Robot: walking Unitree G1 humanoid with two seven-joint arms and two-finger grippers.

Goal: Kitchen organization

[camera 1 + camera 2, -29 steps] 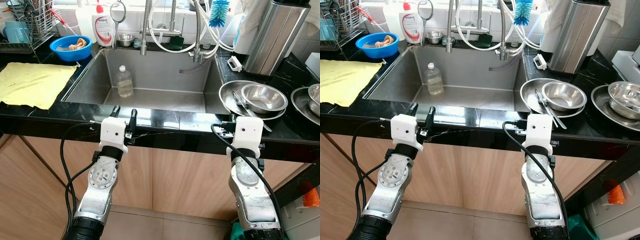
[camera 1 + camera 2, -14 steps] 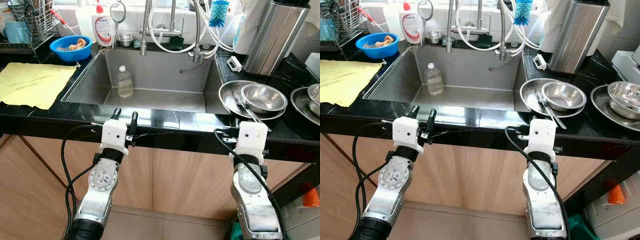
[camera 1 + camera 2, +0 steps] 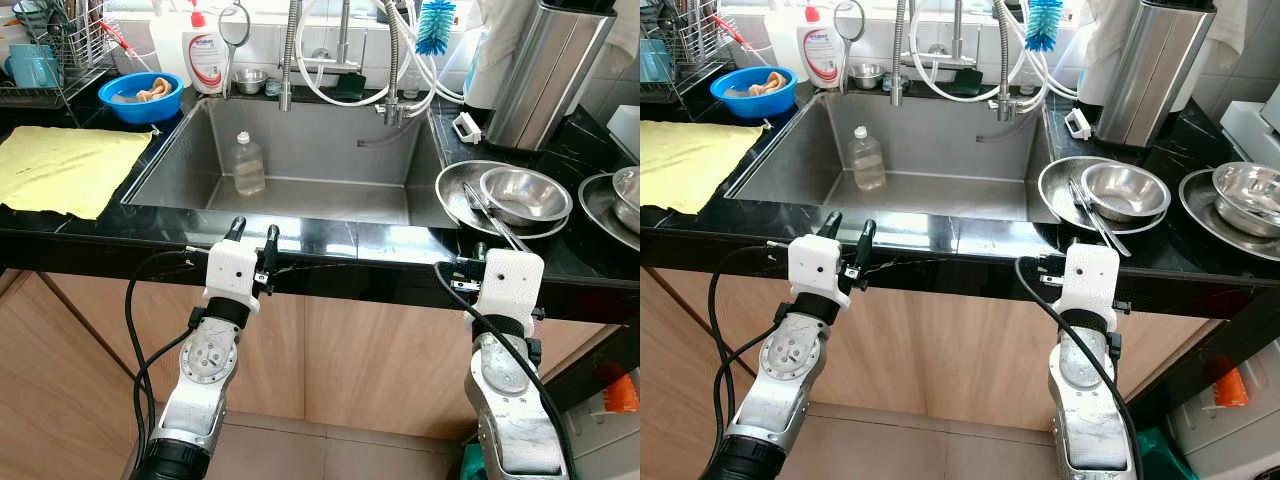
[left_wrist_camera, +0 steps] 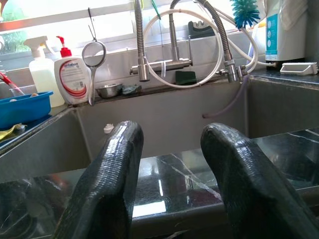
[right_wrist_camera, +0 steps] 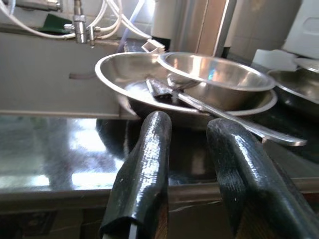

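On the bench [image 3: 80, 225], from the left, a blue bowl [image 3: 141, 96] holds pale pieces. A capped clear bottle [image 3: 247, 164] stands upright in the sink [image 3: 300, 150]. The left claw [image 3: 251, 237] hovers at the bench's front edge, fingers spread and empty. The right claw [image 5: 192, 164], also spread, faces a steel pan [image 3: 470, 195] holding a bowl [image 3: 525, 194] and tongs [image 3: 495, 220] lying front to back.

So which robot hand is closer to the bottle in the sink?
The left end effector. It hovers at the counter edge just in front of the bottle; the right end effector is off to the side, by the metal bowls.
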